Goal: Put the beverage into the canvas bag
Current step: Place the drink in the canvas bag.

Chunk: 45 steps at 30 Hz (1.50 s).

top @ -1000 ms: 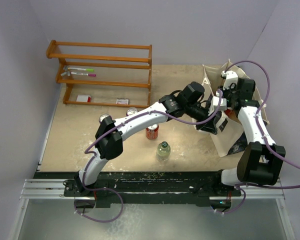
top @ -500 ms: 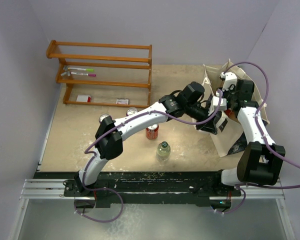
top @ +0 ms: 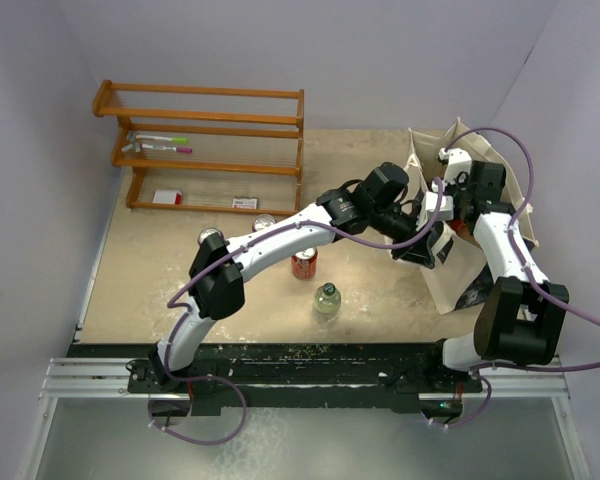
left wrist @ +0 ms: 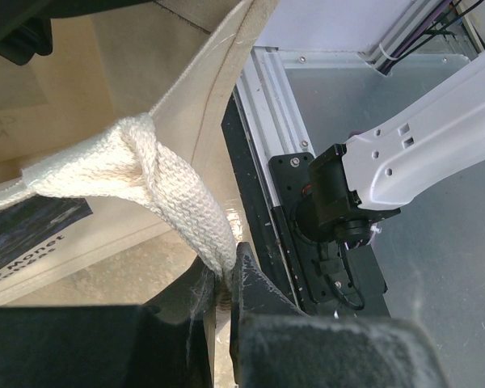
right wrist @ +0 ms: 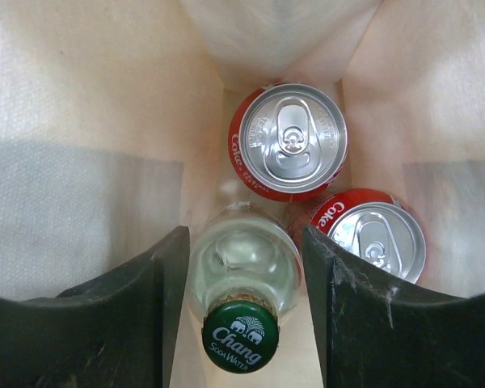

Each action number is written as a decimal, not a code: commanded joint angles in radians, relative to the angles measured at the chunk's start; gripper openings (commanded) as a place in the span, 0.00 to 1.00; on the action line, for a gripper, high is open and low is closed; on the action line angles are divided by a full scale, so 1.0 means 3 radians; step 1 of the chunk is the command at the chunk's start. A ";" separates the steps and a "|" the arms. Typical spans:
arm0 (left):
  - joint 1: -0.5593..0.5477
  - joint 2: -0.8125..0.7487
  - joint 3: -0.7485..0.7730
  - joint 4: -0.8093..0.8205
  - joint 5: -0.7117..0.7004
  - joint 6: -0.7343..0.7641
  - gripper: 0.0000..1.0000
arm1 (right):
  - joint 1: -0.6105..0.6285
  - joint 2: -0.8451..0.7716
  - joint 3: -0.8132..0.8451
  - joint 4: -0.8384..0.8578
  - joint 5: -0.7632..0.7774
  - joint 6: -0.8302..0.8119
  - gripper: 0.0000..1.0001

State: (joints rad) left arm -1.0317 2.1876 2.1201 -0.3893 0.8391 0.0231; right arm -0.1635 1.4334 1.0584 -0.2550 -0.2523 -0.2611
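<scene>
The canvas bag (top: 442,283) stands at the table's right, held open. My left gripper (top: 427,243) is shut on its woven handle (left wrist: 178,202), pinched between the jaws (left wrist: 225,279). My right gripper (top: 452,212) reaches down into the bag's mouth. In the right wrist view, its jaws (right wrist: 242,242) stand open on either side of a clear glass soda water bottle (right wrist: 242,275) with a green cap, a thin gap on each side. Two red cola cans (right wrist: 289,139) (right wrist: 372,234) stand upright beside it on the bag's floor. The bag's cream walls (right wrist: 81,105) surround them.
On the table left of the bag stand a red can (top: 303,264), a green-capped bottle (top: 326,300) and two more cans (top: 210,237) (top: 264,222). A wooden rack (top: 205,150) sits at the back left. The left arm stretches across the middle of the table.
The right gripper's jaws have spread apart from the bottle inside the bag. The left gripper keeps its hold on the handle and both arms have barely moved.
</scene>
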 commanded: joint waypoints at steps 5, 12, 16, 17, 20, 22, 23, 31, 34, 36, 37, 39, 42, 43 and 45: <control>-0.0006 -0.0252 0.0016 0.0022 0.0163 0.0070 0.00 | 0.0021 -0.0116 0.0267 -0.0160 -0.0019 -0.0028 0.66; -0.0006 -0.0253 0.0015 0.0016 0.0172 0.0072 0.00 | 0.0021 -0.0175 0.0436 -0.0292 -0.0005 -0.0042 0.69; -0.0011 -0.0261 0.0016 0.0017 0.0176 0.0075 0.00 | 0.0018 -0.0213 0.0549 -0.0377 0.0023 -0.0060 0.69; -0.0008 -0.0261 0.0015 0.0017 0.0174 0.0072 0.00 | 0.0019 -0.0225 0.0576 -0.0392 0.0023 -0.0059 0.69; -0.0011 -0.0264 0.0018 0.0017 0.0170 0.0075 0.00 | 0.0018 -0.0263 0.0659 -0.0450 0.0035 -0.0054 0.70; -0.0012 -0.0267 0.0018 0.0011 0.0173 0.0076 0.00 | 0.0018 -0.0287 0.0716 -0.0508 0.0057 -0.0047 0.70; -0.0011 -0.0267 0.0017 0.0012 0.0173 0.0075 0.00 | 0.0018 -0.0299 0.0749 -0.0546 0.0062 -0.0043 0.70; -0.0009 -0.0297 0.0016 0.0005 0.0174 0.0080 0.00 | 0.0018 -0.0435 0.1091 -0.0756 0.0092 0.0111 0.70; -0.0005 -0.0308 0.0030 0.0007 0.0171 0.0070 0.00 | 0.0019 -0.0469 0.1272 -0.0876 0.0120 0.0136 0.70; -0.0008 -0.0315 0.0053 -0.0003 0.0178 0.0069 0.00 | 0.0018 -0.0506 0.1394 -0.0960 0.0113 0.0159 0.70; -0.0007 -0.0316 0.0066 -0.0013 0.0179 0.0067 0.00 | 0.0018 -0.0526 0.1438 -0.1003 0.0110 0.0179 0.70; -0.0006 -0.0320 0.0098 -0.0026 0.0174 0.0068 0.00 | 0.0018 -0.0570 0.1508 -0.1080 0.0115 0.0194 0.70; -0.0009 -0.0331 0.0140 -0.0044 0.0173 0.0059 0.00 | 0.0018 -0.0648 0.1578 -0.1140 0.0125 0.0213 0.70; -0.0007 -0.0333 0.0153 -0.0057 0.0168 0.0059 0.00 | 0.0018 -0.0673 0.1602 -0.1149 0.0128 0.0212 0.70; -0.0010 -0.0347 0.0171 -0.0078 0.0152 0.0073 0.00 | 0.0019 -0.0705 0.1650 -0.1162 0.0199 0.0206 0.70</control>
State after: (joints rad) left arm -1.0317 2.1746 2.1201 -0.4129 0.8413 0.0303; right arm -0.1627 1.2594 1.4960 -0.5770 -0.2245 -0.2173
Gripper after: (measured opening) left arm 0.058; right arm 0.696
